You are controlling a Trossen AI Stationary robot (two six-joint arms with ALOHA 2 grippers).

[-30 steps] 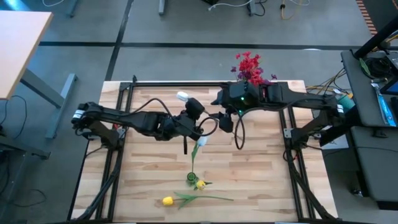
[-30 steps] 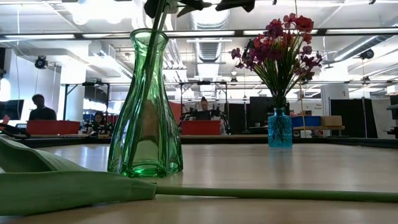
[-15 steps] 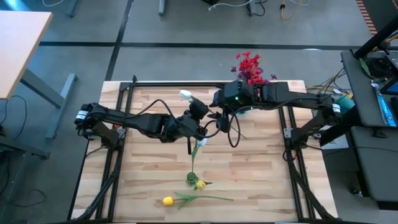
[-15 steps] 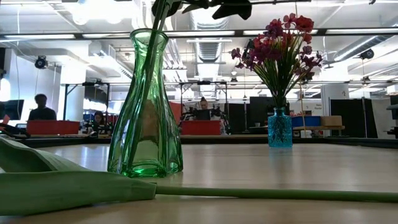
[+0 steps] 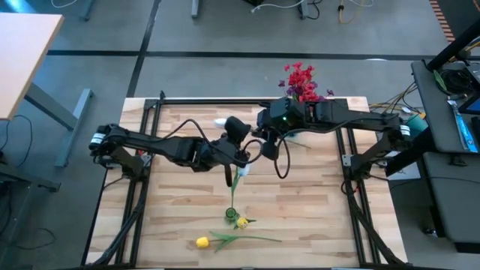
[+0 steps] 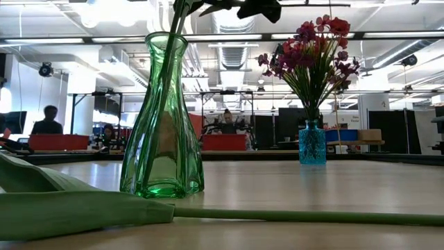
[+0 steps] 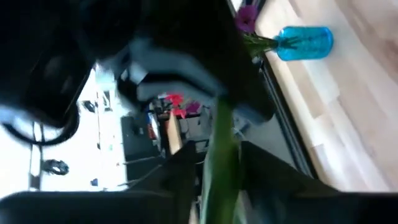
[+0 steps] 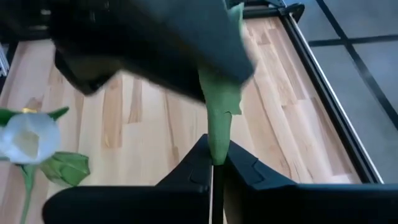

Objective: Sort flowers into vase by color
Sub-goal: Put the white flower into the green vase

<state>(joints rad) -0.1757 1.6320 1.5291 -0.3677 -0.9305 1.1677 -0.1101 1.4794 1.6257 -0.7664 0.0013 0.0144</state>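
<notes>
A white-budded flower (image 5: 219,121) hangs in the air between my two arms, above the table's middle, its bud partly hidden behind the left wrist. My right gripper (image 8: 214,163) is shut on its green stem. My left gripper (image 7: 219,180) is open, with a finger on either side of that stem (image 7: 217,155); whether they touch it I cannot tell. A second white flower (image 5: 244,171) stands with its stem in the green glass vase (image 6: 161,118). Red and purple flowers fill the blue vase (image 6: 312,142) at the far edge. My right gripper pinches the flower's green stem (image 8: 216,140) between its two fingertips, coming from the table's right and slanting down. The flower is lifted clear of the table; its stem runs on from my fingers to the left gripper.
A yellow flower (image 5: 202,241) lies on the table near the front edge, its leaf and stem (image 6: 76,208) close before the low camera. Another yellow bud (image 5: 241,223) stands in the green vase (image 5: 230,215). A black frame (image 5: 225,99) borders the wooden top.
My right gripper has come in a little toward the left gripper and has shut on the held flower's stem. The left wrist has rolled slightly, and the white bud now shows only partly behind it. The flower stays up in the air.
</notes>
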